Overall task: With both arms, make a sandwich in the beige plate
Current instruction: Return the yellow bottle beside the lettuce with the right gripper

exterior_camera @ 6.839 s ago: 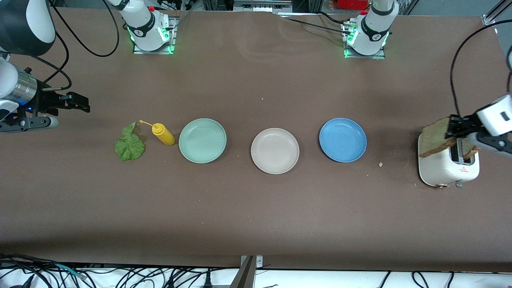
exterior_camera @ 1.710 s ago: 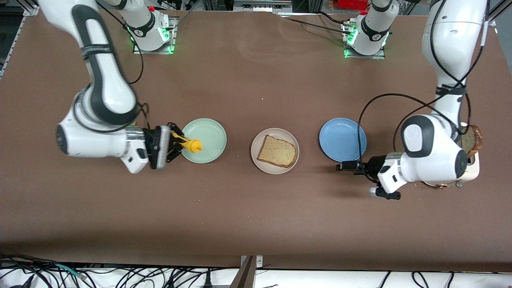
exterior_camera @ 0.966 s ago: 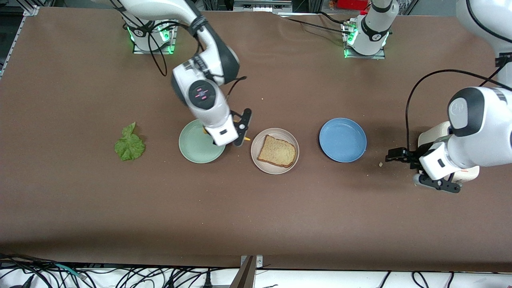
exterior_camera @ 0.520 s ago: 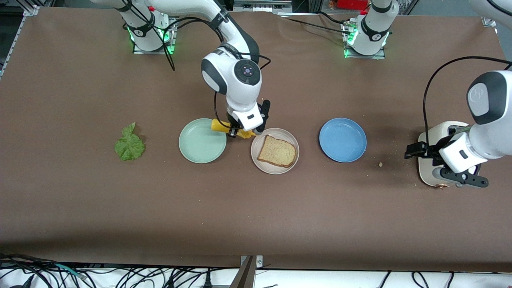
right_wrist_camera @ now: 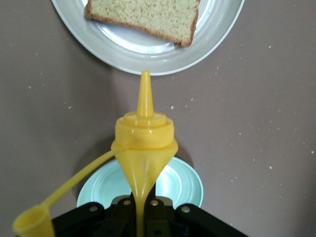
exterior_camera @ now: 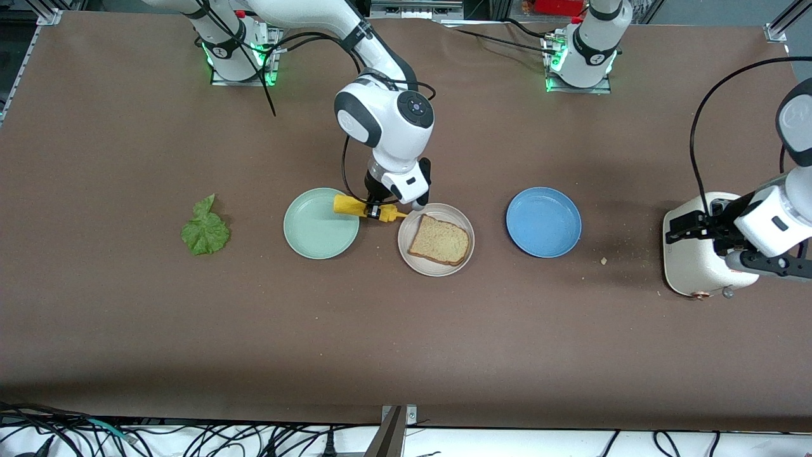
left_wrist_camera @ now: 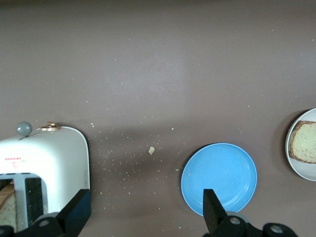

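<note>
The beige plate (exterior_camera: 432, 269) lies mid-table with one toasted bread slice (exterior_camera: 439, 240) on it. My right gripper (exterior_camera: 375, 211) is shut on a yellow squeeze bottle (exterior_camera: 355, 206), held sideways over the gap between the mint plate and the beige plate. In the right wrist view the bottle (right_wrist_camera: 143, 144) points its nozzle at the beige plate's rim (right_wrist_camera: 148, 66), with the bread (right_wrist_camera: 143, 17) just past it. The lettuce leaf (exterior_camera: 205, 228) lies flat toward the right arm's end. My left gripper (exterior_camera: 691, 226) hangs open and empty over the toaster, its fingers (left_wrist_camera: 76, 212) wide apart.
A mint green plate (exterior_camera: 315, 235) and a blue plate (exterior_camera: 543, 222) flank the beige plate. A white toaster (exterior_camera: 698, 260) stands at the left arm's end; a brown slice (left_wrist_camera: 5, 205) shows in its slot. Crumbs lie between the toaster and the blue plate.
The right arm has carried the bottle from over the mint plate toward the beige plate and turned its nozzle to the bread. The left arm has drawn back over the toaster, still open.
</note>
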Controlling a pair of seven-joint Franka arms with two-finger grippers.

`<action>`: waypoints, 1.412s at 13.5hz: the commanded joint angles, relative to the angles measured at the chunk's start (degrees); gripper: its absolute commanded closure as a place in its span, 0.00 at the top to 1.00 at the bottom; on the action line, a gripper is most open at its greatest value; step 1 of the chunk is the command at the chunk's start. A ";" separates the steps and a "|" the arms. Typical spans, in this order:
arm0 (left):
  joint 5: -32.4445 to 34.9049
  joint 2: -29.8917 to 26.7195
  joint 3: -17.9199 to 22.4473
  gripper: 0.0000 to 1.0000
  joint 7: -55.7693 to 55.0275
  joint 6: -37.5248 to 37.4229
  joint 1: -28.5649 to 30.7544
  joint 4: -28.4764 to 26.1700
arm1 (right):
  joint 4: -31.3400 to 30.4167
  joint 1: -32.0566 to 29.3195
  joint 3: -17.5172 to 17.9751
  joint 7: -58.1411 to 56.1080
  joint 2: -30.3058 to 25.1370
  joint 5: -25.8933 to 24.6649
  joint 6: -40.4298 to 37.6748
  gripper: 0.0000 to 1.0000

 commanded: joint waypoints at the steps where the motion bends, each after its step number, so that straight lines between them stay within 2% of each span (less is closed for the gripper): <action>1: 4.20 -2.01 -0.08 1.00 -1.91 -1.40 -0.01 -0.69 | 4.54 1.15 -0.87 0.03 0.38 -1.25 -5.51 0.00; 4: 5.01 -2.89 -0.79 1.00 -4.99 -1.75 -0.10 -0.61 | 4.28 0.36 -0.96 -0.49 -0.06 -0.46 -5.79 0.00; 5: 5.01 -3.50 -0.79 1.00 -5.08 -1.84 -0.10 -0.69 | 4.29 -1.38 -0.96 -1.97 -1.11 1.80 -6.22 0.00; 7: 5.01 -4.39 -0.79 1.00 -5.08 -2.10 -0.10 -0.69 | 4.29 -5.43 -1.04 -7.75 -4.18 12.06 -8.16 0.00; 10: 4.92 -4.48 -0.79 1.00 -5.09 -2.10 -0.44 -0.61 | 4.20 -9.30 -1.22 -10.42 -7.26 19.81 -9.66 0.00; 13: 4.75 -4.30 -0.61 1.00 -5.52 -2.10 -0.62 -0.69 | 2.62 -14.30 -1.57 -13.22 -9.37 30.09 -10.18 0.00; 17: 4.75 -4.30 -0.61 1.00 -5.52 -2.19 -0.71 -0.69 | 0.08 -21.16 -1.57 -23.85 -11.39 43.46 -10.36 0.00; 19: 4.75 -4.30 -0.61 1.00 -5.52 -2.10 -0.80 -0.69 | -1.24 -24.15 -1.57 -30.52 -11.49 47.24 -10.45 0.00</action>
